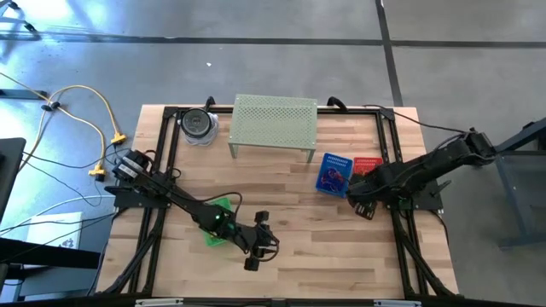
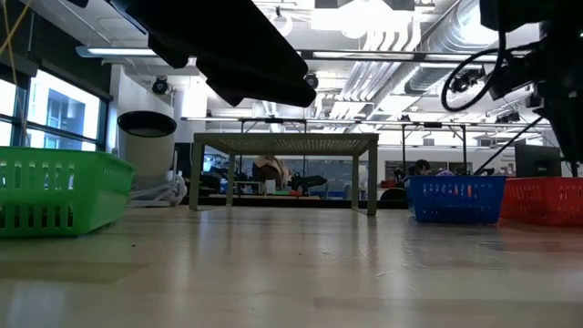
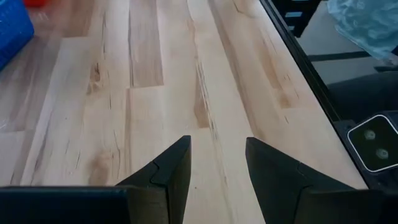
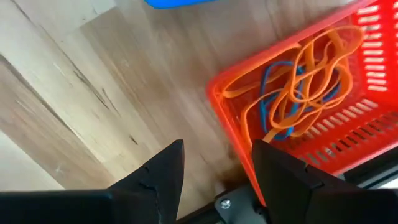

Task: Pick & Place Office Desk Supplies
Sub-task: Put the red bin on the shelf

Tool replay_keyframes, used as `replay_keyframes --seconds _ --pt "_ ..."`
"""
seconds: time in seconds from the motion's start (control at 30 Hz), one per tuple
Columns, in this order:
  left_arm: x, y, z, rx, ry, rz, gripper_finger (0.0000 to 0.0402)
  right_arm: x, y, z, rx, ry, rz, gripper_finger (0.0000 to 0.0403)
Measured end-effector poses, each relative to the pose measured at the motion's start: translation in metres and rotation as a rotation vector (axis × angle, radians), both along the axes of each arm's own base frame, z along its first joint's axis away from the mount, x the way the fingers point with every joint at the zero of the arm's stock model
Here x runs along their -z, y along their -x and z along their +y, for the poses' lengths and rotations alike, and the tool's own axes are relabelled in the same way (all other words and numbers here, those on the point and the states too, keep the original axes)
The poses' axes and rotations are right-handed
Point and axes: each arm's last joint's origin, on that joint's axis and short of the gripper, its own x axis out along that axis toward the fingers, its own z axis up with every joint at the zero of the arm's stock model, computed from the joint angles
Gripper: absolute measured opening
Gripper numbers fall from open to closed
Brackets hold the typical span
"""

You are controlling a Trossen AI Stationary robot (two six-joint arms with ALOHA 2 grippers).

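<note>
**Both arms empty; loops wait in the red basket**

Wooden planks fill the table (image 1: 281,213), which we share with a pale-green shelf (image 1: 274,122) at the far edge. Our left arm reaches across the near middle, passing over a green basket (image 1: 220,205); our right arm comes in from the right side. A blue basket (image 1: 334,171) and a red basket (image 1: 367,164) sit side by side right of centre, with some loops showing in the blue one too.

Our right gripper (image 4: 214,168) hovers just beside the red basket (image 4: 298,118), fingers parted and holding nothing. Our left gripper (image 3: 217,165) hangs over bare wood near the table's front, likewise spread and empty, well apart from both baskets.

Orange loops (image 4: 305,74), with a blue loop (image 4: 270,93) tangled among them, lie flat in a loose pile inside the red basket. We judge that pile to be the next target: it lies just off the right gripper's fingertips, past the basket's near wall, so the right arm is much the nearer. Being a tangle of curves, the pile has no single heading; its longest run goes roughly from the basket's near corner toward its far side. We expect the fingers must clear the wall before dropping in.
</note>
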Motion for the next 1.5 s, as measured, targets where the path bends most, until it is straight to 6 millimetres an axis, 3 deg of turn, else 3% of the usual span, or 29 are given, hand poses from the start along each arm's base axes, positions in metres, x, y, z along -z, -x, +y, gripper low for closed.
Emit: replay_keyframes --seconds 0.27,0.7,1.07,1.33,1.5 --pt "0.0 0.0 0.0 0.004 0.015 0.005 0.0147 0.019 -0.015 -0.01 0.106 -0.013 0.117 0.0178" --pt "0.0 0.0 0.0 0.003 0.018 0.006 0.0147 0.033 -0.025 -0.01 0.004 -0.032 0.192 0.0175" --pt "0.0 0.0 -0.001 0.007 0.019 0.007 0.0147 0.042 -0.03 -0.009 -0.052 -0.054 0.155 0.0138" --pt "0.0 0.002 -0.003 0.014 0.018 0.007 0.0147 0.053 -0.023 -0.014 -0.021 -0.052 0.174 0.0112" --pt "0.0 0.002 -0.003 0.013 0.018 0.007 0.0147 0.057 -0.02 -0.018 -0.007 -0.048 0.193 0.0075"
